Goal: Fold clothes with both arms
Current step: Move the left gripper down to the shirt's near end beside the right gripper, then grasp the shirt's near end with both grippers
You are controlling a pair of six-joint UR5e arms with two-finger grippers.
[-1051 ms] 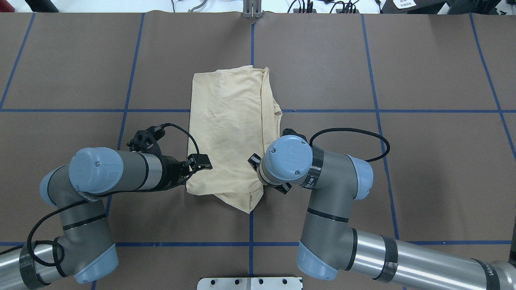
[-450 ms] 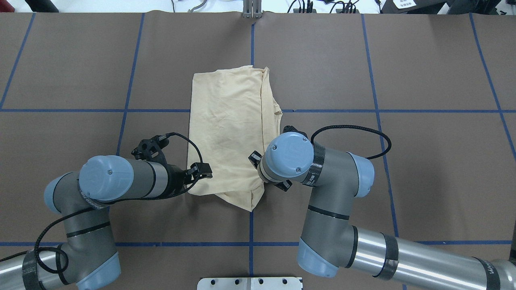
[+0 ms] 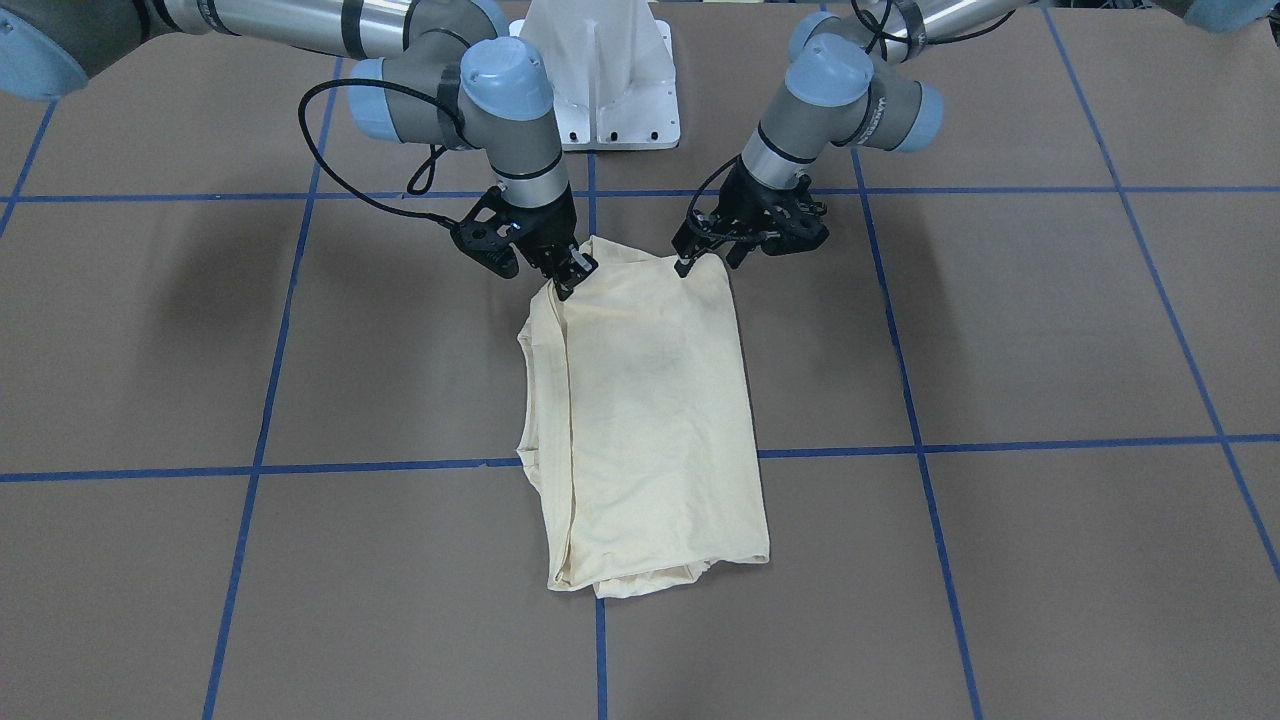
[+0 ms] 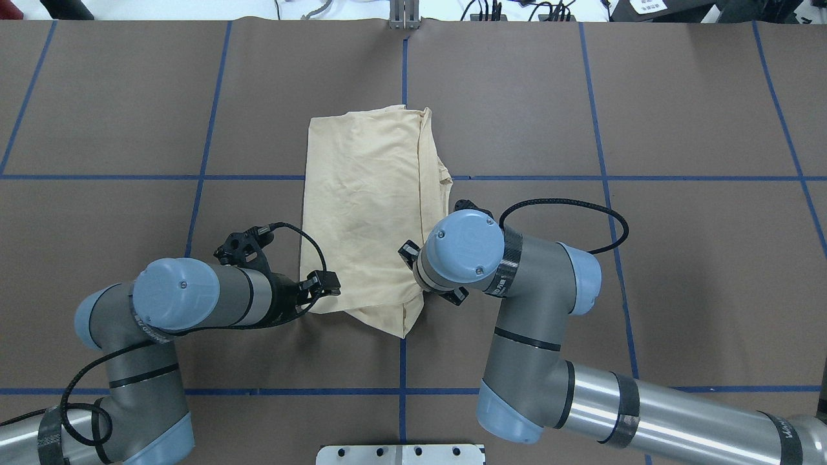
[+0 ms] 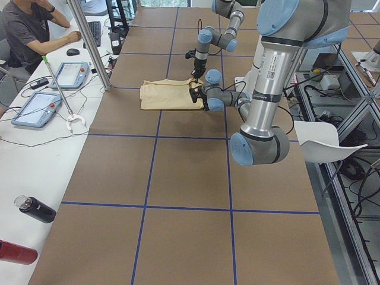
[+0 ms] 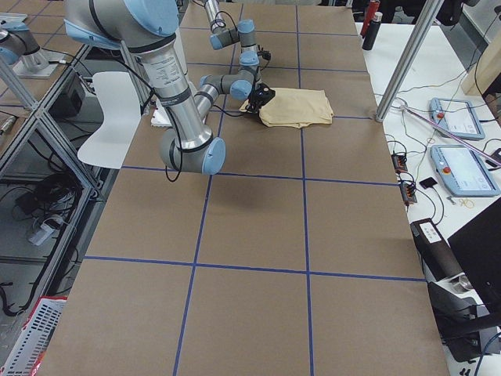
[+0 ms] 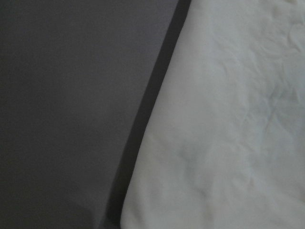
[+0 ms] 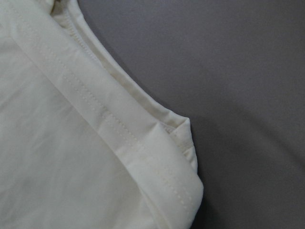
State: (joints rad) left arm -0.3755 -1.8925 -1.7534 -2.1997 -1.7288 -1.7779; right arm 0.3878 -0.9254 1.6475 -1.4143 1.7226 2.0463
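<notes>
Cream shirt (image 3: pixel 650 400), pinched by left claw (image 3: pixel 683 263), right claw (image 3: pixel 566 279)

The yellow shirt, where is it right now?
In the overhead view the shirt lies folded near the table's middle, mostly left of the centre blue line, with the left gripper at its near-left corner and the right gripper at its near-right corner.

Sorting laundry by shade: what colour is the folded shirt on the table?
The shirt is pale cream-yellow; the exterior front-facing view shows it best.
</notes>
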